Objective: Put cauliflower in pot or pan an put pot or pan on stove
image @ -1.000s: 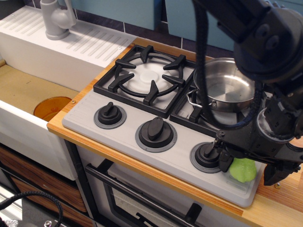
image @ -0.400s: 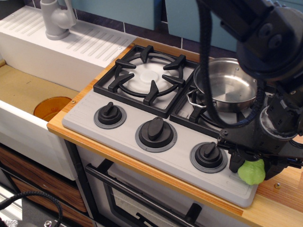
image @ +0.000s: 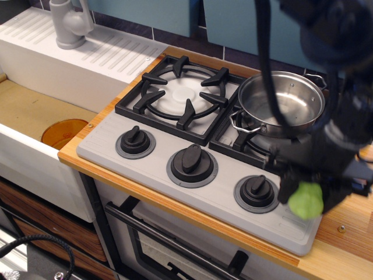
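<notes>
Black robot gripper (image: 307, 197) with jaws clenched on a small lime-green lumpy cauliflower (image: 306, 201), held above the front right corner of the grey toy stove (image: 192, 189), shiny round stainless steel pot (image: 281, 105) on the right burner grate behind it

Cauliflower (image: 306, 200): small lime-green lumpy blob, pinched betw. dark gripper (image: 309, 195) fingers, lifted off the stove's front-right corner, just right of the rightmost knob. Pot (image: 281, 105): shiny stainless steel, round, shallow, upright, empty, loop side handles, sitting on right burner grate. Stove (image: 192, 192): grey toy cooktop w/ two black grates over white discs, three black knobs along front.
</notes>
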`<state>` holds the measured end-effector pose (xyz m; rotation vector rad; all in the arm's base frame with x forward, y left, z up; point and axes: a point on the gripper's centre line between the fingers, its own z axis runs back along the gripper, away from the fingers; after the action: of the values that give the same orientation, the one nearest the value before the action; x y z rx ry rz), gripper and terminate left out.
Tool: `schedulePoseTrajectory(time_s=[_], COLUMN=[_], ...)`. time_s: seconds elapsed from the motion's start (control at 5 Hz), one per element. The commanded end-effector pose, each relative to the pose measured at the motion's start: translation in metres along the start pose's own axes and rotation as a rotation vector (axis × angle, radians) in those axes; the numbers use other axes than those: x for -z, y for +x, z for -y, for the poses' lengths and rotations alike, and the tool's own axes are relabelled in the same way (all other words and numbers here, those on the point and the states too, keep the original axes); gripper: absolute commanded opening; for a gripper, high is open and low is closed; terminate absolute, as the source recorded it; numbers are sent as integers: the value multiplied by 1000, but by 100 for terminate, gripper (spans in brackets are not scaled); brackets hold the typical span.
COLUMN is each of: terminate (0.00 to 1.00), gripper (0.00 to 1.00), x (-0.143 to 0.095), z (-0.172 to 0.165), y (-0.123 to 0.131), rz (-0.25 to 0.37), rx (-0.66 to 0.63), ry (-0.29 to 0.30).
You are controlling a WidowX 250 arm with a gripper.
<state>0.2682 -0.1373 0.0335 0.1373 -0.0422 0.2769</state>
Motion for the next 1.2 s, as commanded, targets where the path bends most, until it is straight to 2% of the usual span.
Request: schedulePoseTrajectory(time_s=[0.0,0.2,0.6,1.0], terminate=[0,0,0,0], gripper=[0,0,0,0], x=[-55,-60,-60,-46], z=[-17,-29,-40,-31], y=[54,79,106,102], rz=[-2,-18,-27,13], rx=[30,56,76,58], ry=[-27,-25,-30,-38])
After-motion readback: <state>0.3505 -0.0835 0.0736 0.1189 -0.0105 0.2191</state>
